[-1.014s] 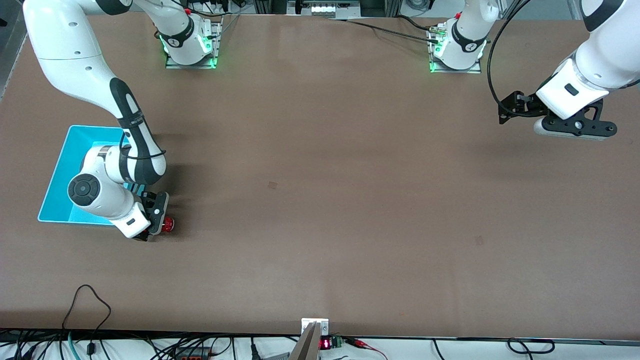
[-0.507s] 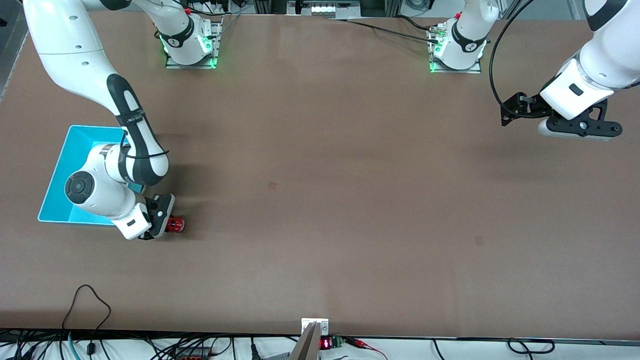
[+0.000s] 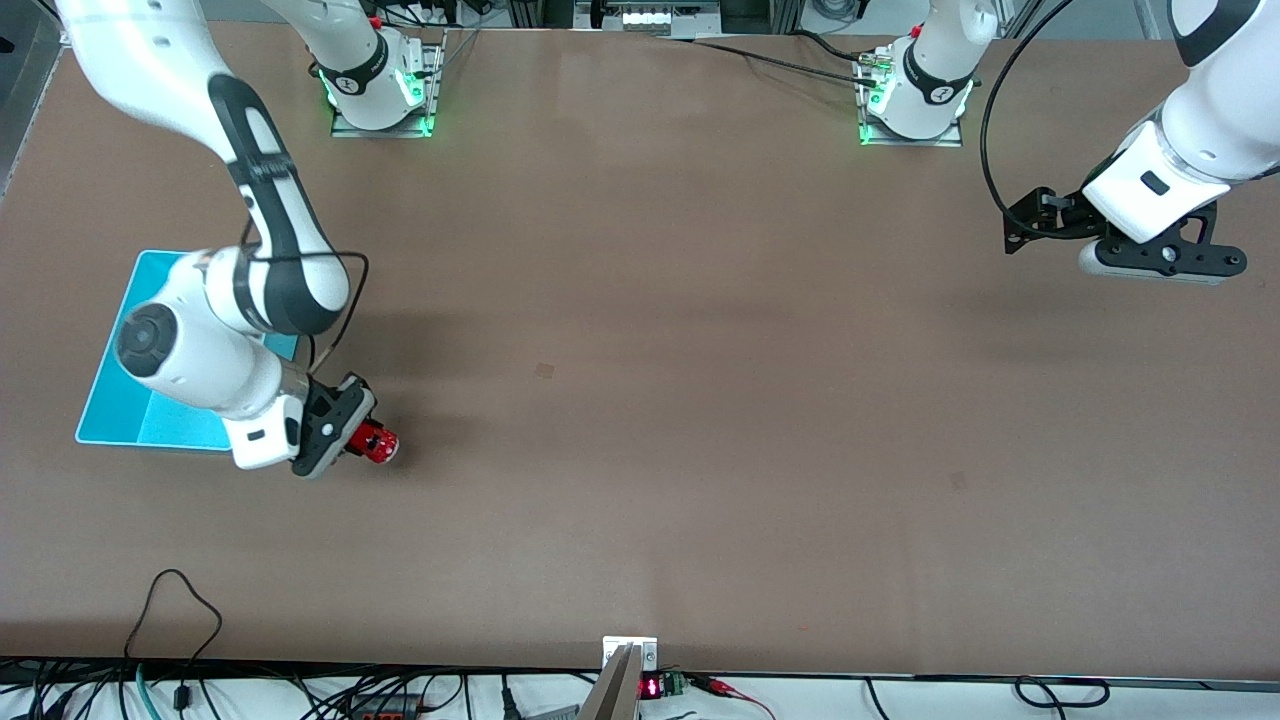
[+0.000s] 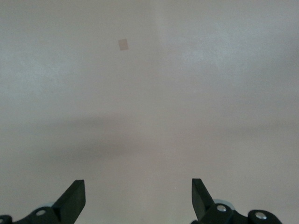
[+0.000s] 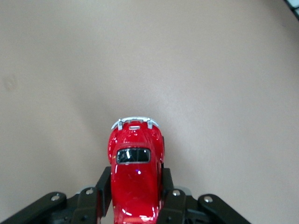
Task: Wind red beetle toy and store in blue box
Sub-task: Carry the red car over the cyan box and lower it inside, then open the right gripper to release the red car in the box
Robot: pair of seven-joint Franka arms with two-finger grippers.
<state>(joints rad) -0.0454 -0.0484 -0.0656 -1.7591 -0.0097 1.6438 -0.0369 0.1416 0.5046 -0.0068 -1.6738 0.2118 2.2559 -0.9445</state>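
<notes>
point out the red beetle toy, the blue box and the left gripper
red beetle toy [image 5: 136, 179]: right wrist view, on its roof
blue box [image 3: 118, 405]: front view, on its bare floor
left gripper [image 4: 138, 198]: left wrist view, midway between its fingertips

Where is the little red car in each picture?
Front view: the red beetle toy is in the right gripper, just beside the blue box, toward the right arm's end of the table.
Left wrist view: not in it; only bare table and the open left gripper.
Right wrist view: it sits between the shut fingers.
Shared landmark: the brown table.
</notes>
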